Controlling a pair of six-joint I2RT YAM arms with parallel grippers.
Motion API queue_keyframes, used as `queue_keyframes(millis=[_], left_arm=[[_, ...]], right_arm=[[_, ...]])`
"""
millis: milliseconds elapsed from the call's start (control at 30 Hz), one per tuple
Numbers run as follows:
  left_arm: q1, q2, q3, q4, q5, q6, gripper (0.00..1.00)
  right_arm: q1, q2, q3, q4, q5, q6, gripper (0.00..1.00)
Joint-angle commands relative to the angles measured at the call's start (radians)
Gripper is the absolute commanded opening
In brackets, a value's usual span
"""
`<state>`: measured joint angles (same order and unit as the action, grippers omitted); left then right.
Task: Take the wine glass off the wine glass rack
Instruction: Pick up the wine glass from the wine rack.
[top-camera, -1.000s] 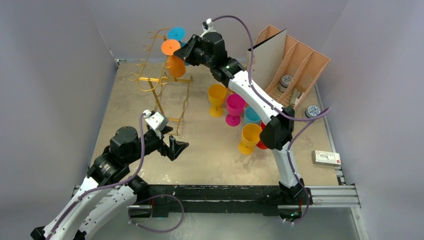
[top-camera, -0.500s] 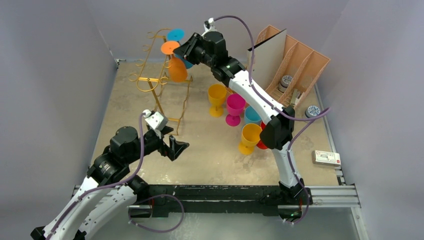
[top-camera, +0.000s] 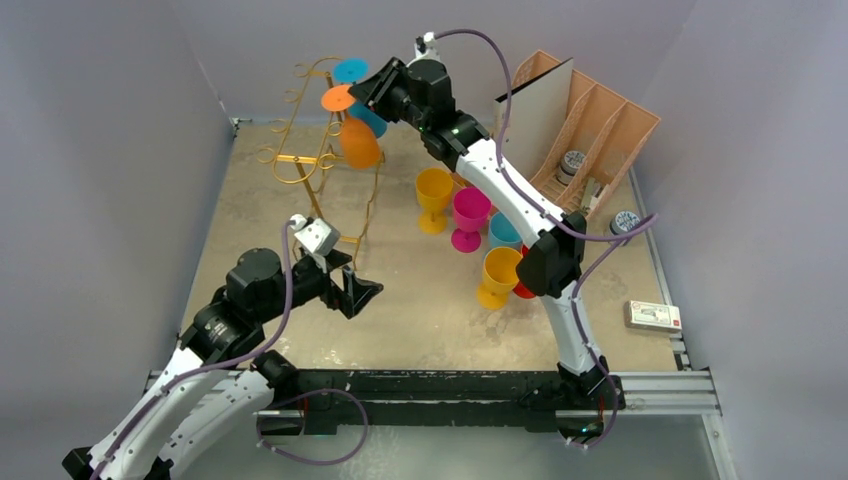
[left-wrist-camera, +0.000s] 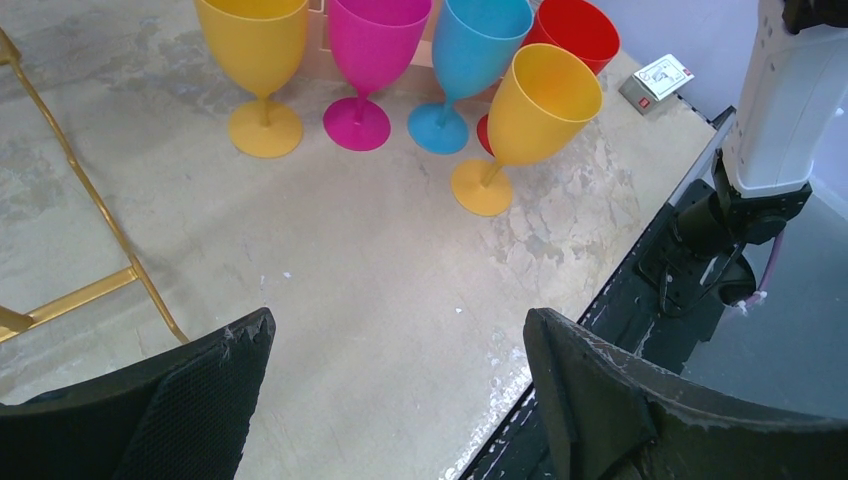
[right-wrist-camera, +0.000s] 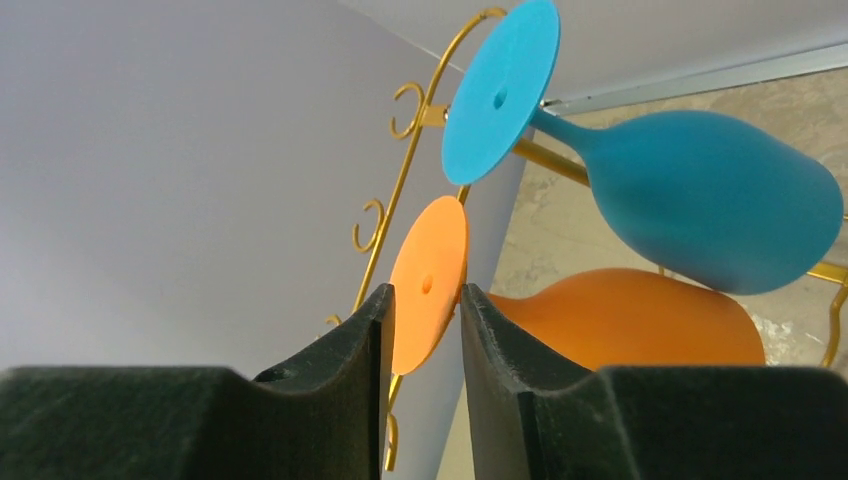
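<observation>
A tall gold wire rack (top-camera: 318, 160) stands far left on the mottled beige surface (top-camera: 420, 290). An orange plastic wine glass (top-camera: 358, 143) hangs tilted by its upper hooks, its foot between the right fingers (right-wrist-camera: 340, 370). The left fingers (left-wrist-camera: 200, 400) are spread, empty.

The right gripper (right-wrist-camera: 426, 298) has some sideways slack, its pads not yet pressed on the foot of the orange wine glass (right-wrist-camera: 620, 320). Up and to its right the blue wine glass (right-wrist-camera: 700, 200) hangs close over the orange bowl, and the wine glass rack (top-camera: 300, 160) curls rise just beyond the foot. Below the left gripper (left-wrist-camera: 400, 330), bare table (left-wrist-camera: 380, 250) shows between wide-set fingers; a rack leg crosses on its left, and standing glasses (left-wrist-camera: 540, 100) crowd the space ahead
</observation>
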<state>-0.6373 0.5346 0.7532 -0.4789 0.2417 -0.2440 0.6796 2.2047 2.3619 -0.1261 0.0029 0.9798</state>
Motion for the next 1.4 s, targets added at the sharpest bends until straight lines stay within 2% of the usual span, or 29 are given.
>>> queue_keyframes(millis=[0, 100, 367, 700, 1000, 1367], left_arm=[[0.002, 0.007, 0.012, 0.029, 0.022, -0.018, 0.93], [0.002, -0.007, 0.011, 0.024, 0.018, -0.015, 0.93], [0.002, -0.037, 0.003, 0.02, 0.01, -0.011, 0.93], [0.001, -0.036, 0.006, 0.013, 0.008, -0.012, 0.93], [0.002, -0.03, 0.009, 0.008, 0.001, -0.023, 0.93], [0.002, -0.011, 0.014, 0.005, -0.003, -0.034, 0.93]], right_arm=[[-0.003, 0.023, 0.076, 0.017, 0.039, 0.011, 0.29], [-0.003, 0.027, 0.076, 0.027, 0.024, 0.017, 0.26], [-0.003, 0.029, 0.071, 0.023, 0.01, 0.03, 0.28], [-0.003, 0.015, 0.058, 0.024, -0.001, 0.056, 0.12], [-0.004, -0.021, 0.007, 0.046, -0.057, 0.193, 0.0], [-0.011, -0.063, -0.044, 0.097, -0.053, 0.31, 0.0]])
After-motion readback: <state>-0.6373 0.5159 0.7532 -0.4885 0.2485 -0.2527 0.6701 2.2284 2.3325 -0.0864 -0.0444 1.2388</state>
